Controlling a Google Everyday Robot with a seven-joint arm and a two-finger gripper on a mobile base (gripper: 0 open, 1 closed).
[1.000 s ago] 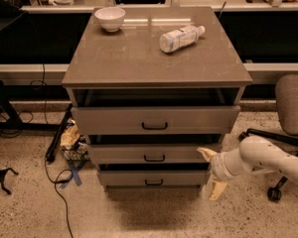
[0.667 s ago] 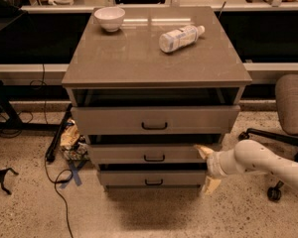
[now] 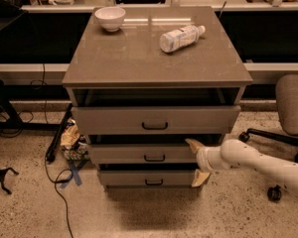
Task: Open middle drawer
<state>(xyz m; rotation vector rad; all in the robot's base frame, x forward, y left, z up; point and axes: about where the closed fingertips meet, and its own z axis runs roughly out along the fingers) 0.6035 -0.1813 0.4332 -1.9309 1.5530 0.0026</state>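
Note:
The middle drawer (image 3: 124, 154) is a low grey-beige front with a small dark bar handle (image 3: 154, 158), between the taller top drawer (image 3: 114, 119) and the narrower bottom drawer (image 3: 124, 178). All three stand slightly out from the cabinet. My gripper (image 3: 196, 161) comes in from the right on a white arm (image 3: 253, 165) and sits at the middle drawer's right end. It is open: the upper finger (image 3: 192, 145) is at the drawer's top right corner, and the lower finger (image 3: 199, 178) hangs by the bottom drawer's right end. It holds nothing.
The cabinet top (image 3: 139, 58) carries a white bowl (image 3: 110, 18) and a plastic bottle (image 3: 181, 37) lying on its side. An office chair (image 3: 290, 113) stands at the right. Cables and clutter (image 3: 72, 140) lie on the floor to the left.
My gripper and arm have moved left and slightly down, from beside the cabinet to the middle drawer's right end. The drawers have not moved.

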